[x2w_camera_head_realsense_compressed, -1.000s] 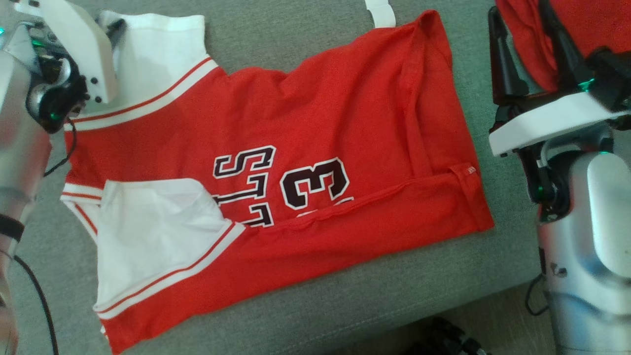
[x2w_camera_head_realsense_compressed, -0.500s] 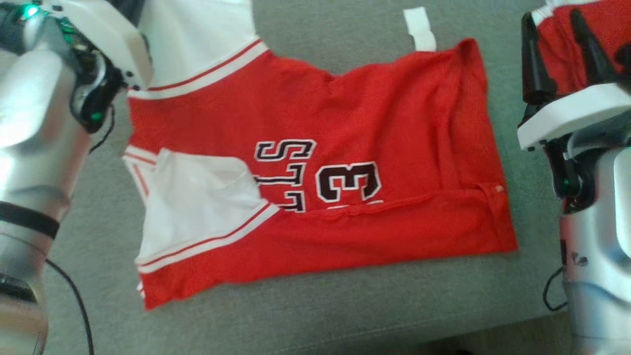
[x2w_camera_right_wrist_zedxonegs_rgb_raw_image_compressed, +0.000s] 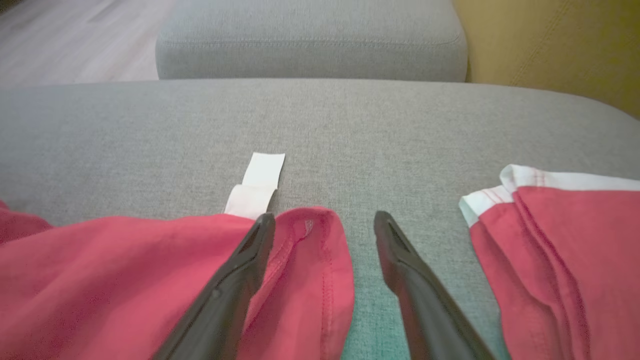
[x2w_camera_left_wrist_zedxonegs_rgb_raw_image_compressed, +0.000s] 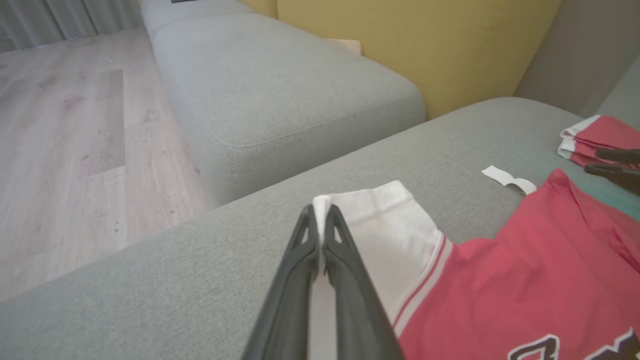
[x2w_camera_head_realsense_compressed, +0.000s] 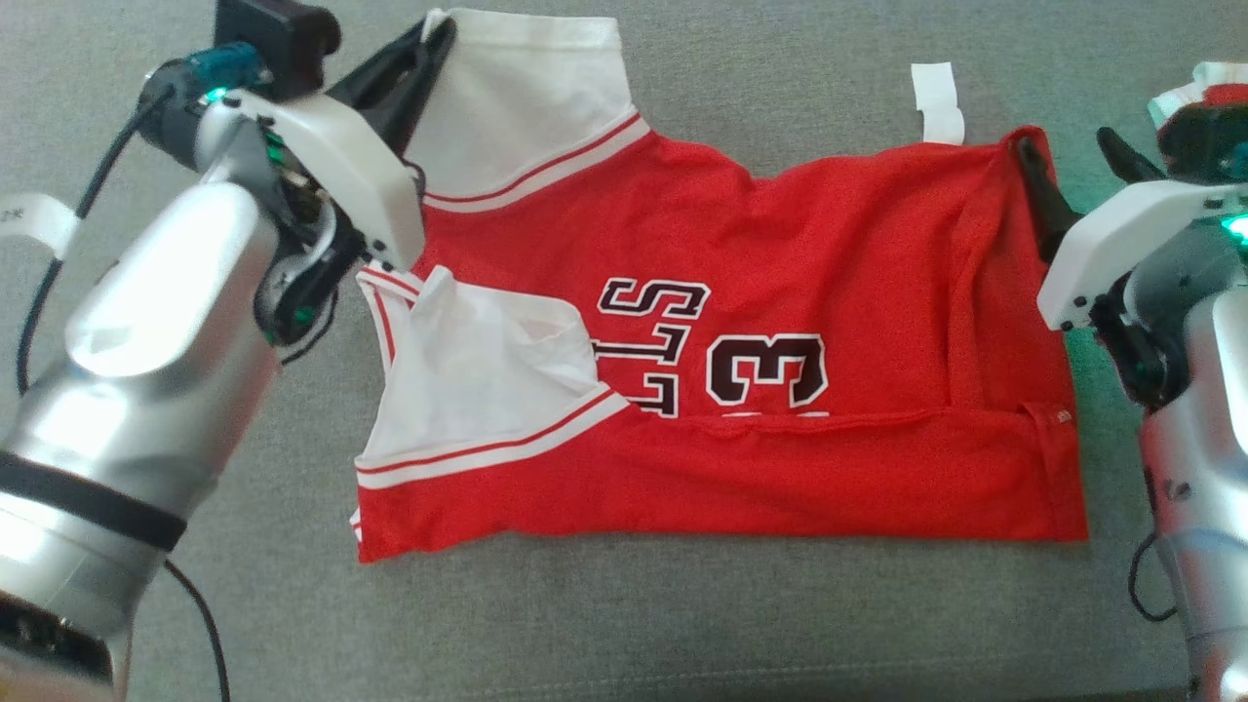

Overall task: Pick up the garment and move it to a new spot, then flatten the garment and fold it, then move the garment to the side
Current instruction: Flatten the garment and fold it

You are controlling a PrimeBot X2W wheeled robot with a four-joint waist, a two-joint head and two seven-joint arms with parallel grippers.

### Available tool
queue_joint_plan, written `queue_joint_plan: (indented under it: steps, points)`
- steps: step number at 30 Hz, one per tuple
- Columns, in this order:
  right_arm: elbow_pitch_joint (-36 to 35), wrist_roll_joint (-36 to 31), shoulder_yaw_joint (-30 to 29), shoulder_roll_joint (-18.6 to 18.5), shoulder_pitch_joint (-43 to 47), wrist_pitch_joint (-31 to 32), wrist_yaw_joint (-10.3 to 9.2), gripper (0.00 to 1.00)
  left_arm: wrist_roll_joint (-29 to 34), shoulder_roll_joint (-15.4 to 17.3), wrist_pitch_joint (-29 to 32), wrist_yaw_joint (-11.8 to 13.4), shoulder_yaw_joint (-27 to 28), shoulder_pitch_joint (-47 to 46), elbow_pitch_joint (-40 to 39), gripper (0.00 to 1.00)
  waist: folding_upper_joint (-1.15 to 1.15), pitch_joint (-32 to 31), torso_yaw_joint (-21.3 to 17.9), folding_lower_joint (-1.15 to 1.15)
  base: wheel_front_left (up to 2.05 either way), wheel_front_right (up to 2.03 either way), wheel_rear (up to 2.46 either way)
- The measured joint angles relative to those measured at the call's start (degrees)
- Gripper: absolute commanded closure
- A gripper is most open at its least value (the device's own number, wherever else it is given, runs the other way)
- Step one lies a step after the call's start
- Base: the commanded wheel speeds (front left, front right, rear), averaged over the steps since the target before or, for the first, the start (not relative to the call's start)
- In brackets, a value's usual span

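Grey sofa seat (x2w_camera_head_realsense_compressed: 624, 624) underneath, yellow backrest (x2w_camera_left_wrist_zedxonegs_rgb_raw_image_compressed: 425, 45) behind, and we have a grip. The left jaws, half open a second ago, have snapped shut on the far corner of the white sleeve (x2w_camera_head_realsense_compressed: 517, 97). In the left wrist view the two dark fingers (x2w_camera_left_wrist_zedxonegs_rgb_raw_image_compressed: 300, 280) are pressed together with a sliver of white cloth between them. Over on the other side, the right jaws stand wide open at the far hem corner of the red jersey (x2w_camera_head_realsense_compressed: 780, 244). One finger (x2w_camera_right_wrist_zedxonegs_rgb_raw_image_compressed: 235, 280) rests on the fabric and the other (x2w_camera_right_wrist_zedxonegs_rgb_raw_image_compressed: 415, 290) on bare cushion, so nothing is pinched there yet.

That reads as one corner secured and one to go. The right side looks set to close before both ends of the far edge can be lifted and folded toward the robot.

The jersey itself lies flat across the middle of the seat, near long edge already turned over, numbers facing up.

Now the room. A white strip (x2w_camera_head_realsense_compressed: 938, 97) lies just beyond the hem, and a second red garment (x2w_camera_right_wrist_zedxonegs_rgb_raw_image_compressed: 560, 240) sits near the right fingers, apart from them but close enough to snag. On the left, the seat edge falls away toward wooden floor (x2w_camera_left_wrist_zedxonegs_rgb_raw_image_compressed: 60, 125), with a neighbouring cushion (x2w_camera_left_wrist_zedxonegs_rgb_raw_image_compressed: 280, 85) beyond. Open grey cloth lies toward the robot.
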Motion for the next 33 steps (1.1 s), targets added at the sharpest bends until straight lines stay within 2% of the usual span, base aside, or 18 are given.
queue_joint_plan:
  steps: [11, 21, 30, 31, 32, 33]
  points:
    - [9.93, 1.21, 2.36, -0.52, -6.92, -1.60, 0.00, 0.00, -0.33, 0.79, 2.24, 1.21, -1.19, 2.44, -5.87, 1.00, 0.00, 1.09, 0.34, 0.00, 0.00, 0.00, 0.00]
    - [17.15, 1.45, 4.79, -0.32, -8.70, -2.16, 0.01, 0.00, -0.34, 1.14, 3.13, 1.74, -1.43, 2.65, -7.17, 1.00, 0.00, 1.63, 0.49, 0.00, 0.00, 0.00, 0.00]
    - [20.86, 1.91, 4.94, -1.26, -12.09, -3.87, 0.01, 0.00, -0.35, 1.34, 3.12, 2.24, -1.57, 2.63, -7.42, 1.00, 0.00, 2.65, 0.38, 0.00, 0.00, 0.00, 0.00]
    - [21.15, 2.56, 4.95, -1.26, -12.21, -3.87, 0.01, 0.14, -0.48, 1.34, 3.11, 2.25, -1.57, 2.63, -7.38, 1.00, 0.00, 2.75, 0.35, 0.00, 0.00, 0.00, 0.00]
    - [21.39, 3.03, 5.05, -1.26, -12.38, -3.87, 0.01, 1.00, -0.82, 1.35, 3.11, 2.33, -1.55, 2.62, -7.24, 1.00, 0.00, 2.84, 0.30, 0.00, 0.00, 0.00, 0.00]
    - [21.68, 3.25, 5.35, -1.32, -12.71, -3.89, 0.01, 1.00, -0.91, 1.35, 3.10, 2.54, -1.53, 2.61, -7.02, 1.00, 0.00, 2.91, 0.26, 0.00, 0.00, 0.00, 0.00]
